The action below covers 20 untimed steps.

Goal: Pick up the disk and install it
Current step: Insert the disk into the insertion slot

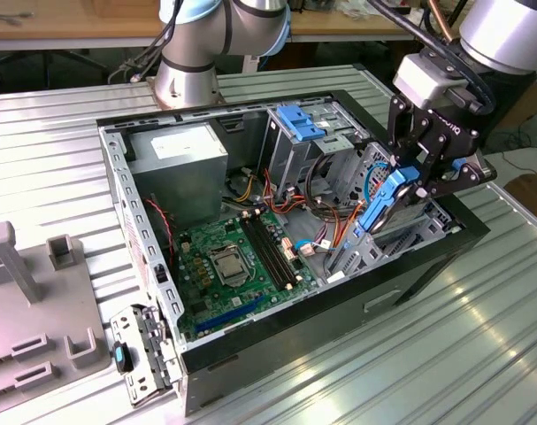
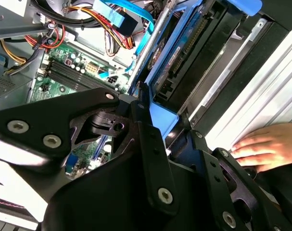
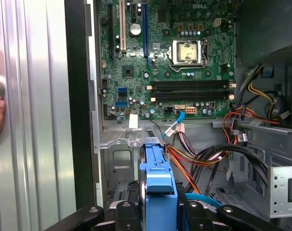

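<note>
While clamped on the disk (image 1: 380, 208), the gripper (image 1: 411, 181) hangs over the drive bay (image 1: 420, 227) of the open computer case (image 1: 339, 310). A hand (image 2: 261, 147) rests nearby.

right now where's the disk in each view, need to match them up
Exterior view: the disk hangs tilted in the gripper, over the case end at the exterior view's right.
Second wrist view: the disk runs away from the fingers, motherboard alongside.
First wrist view: the disk stands edge-on between the fingers.
Shared landmark: the green motherboard.
</note>
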Available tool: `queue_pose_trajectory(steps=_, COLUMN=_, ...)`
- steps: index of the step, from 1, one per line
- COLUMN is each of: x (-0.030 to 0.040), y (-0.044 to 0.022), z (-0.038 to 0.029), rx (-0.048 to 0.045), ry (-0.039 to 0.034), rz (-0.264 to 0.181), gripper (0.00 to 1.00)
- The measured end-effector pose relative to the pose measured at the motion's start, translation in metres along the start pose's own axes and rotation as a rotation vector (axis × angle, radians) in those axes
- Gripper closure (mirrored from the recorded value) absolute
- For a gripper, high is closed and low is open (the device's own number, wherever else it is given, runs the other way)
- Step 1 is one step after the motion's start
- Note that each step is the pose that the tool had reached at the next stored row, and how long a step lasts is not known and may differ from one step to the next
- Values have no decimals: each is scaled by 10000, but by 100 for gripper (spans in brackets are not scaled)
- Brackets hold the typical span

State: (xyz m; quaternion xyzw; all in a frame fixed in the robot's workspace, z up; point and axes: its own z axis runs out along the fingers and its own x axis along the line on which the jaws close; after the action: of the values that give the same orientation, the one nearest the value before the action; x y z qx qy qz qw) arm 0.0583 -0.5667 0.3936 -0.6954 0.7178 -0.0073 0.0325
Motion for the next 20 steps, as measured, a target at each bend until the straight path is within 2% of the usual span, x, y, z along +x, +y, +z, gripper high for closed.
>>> queue_pose_trajectory(steps=20, x=5, y=8, z=141, rx=0, ry=8, rz=0, gripper=63)
